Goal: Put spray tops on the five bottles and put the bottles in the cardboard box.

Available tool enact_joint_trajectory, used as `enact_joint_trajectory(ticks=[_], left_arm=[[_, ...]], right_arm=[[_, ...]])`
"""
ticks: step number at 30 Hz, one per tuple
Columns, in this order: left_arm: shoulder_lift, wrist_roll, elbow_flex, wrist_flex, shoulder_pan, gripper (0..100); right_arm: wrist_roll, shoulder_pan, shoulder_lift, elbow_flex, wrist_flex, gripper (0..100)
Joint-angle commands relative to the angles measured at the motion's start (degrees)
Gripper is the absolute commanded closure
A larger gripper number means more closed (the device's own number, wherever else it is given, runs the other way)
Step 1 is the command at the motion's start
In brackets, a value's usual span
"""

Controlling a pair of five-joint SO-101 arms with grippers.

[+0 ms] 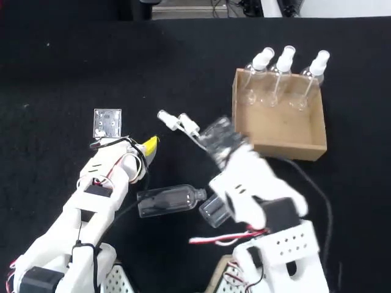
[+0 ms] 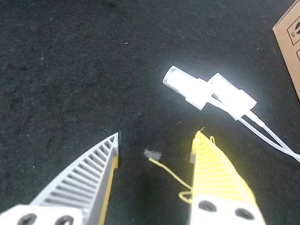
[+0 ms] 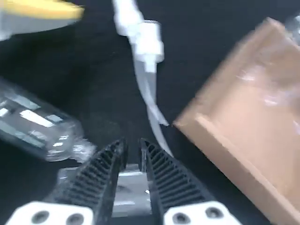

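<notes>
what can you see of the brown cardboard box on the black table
The brown cardboard box is a shallow, open-topped rectangular tray with low walls. It sits flat and slightly skewed on the black table, at the right of the high view. Three clear plastic bottles with white spray tops lean in a row against its far wall, their tops sticking out over the rim. The rest of its floor is bare.

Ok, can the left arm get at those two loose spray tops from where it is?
Probably yes. The left gripper is open, and the two spray tops lie on bare black cloth just ahead of it with nothing between. The right gripper sits by their tube ends and might crowd it.
</notes>
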Motion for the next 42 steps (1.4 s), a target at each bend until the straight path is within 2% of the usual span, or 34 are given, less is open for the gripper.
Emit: enact_joint_trajectory(ticks=[1,8,13,18,21,24,28,30,33,38,42], left_arm=[[-1.41,-0.53,-0.31,-1.05,-0.92,75],[-1.49,0.00,-2.33,-1.14,-8.22,75],[-1.49,0.09,-3.03,-1.14,-12.00,75],[-1.49,0.09,-3.38,-1.14,-15.34,75],[-1.49,2.11,-3.38,-1.14,-16.92,75],[-1.49,8.70,-3.91,-1.14,-20.26,75],[-1.41,17.93,-4.18,-1.14,-25.80,75],[-1.41,20.40,-4.18,-1.14,-26.95,75],[-1.41,21.19,-4.00,-1.14,-27.38,75],[-1.41,21.63,-3.82,-1.05,-27.56,75],[-1.41,21.63,-3.74,-1.05,-28.53,75]], right_arm=[[-0.09,-6.59,-1.36,3.74,-4.75,98.2],[-0.44,-12.04,-1.27,11.65,-12.40,98.2],[-5.10,-15.91,-1.63,11.82,-13.19,98.2],[-5.36,-22.42,-1.36,12.00,-13.19,97.7],[-5.36,-24.79,-1.27,12.26,-13.10,87.9],[-5.45,-25.41,-1.27,12.26,-13.19,78.2],[-7.91,-25.85,-1.27,11.38,-13.19,76.5],[-5.71,-28.04,-0.66,11.21,-12.13,76.4],[-4.13,-29.01,4.09,9.27,-11.25,75.3],[-3.69,-29.10,19.03,1.63,-10.20,64.3],[-1.93,-29.19,27.03,-1.71,-10.02,63.4]])
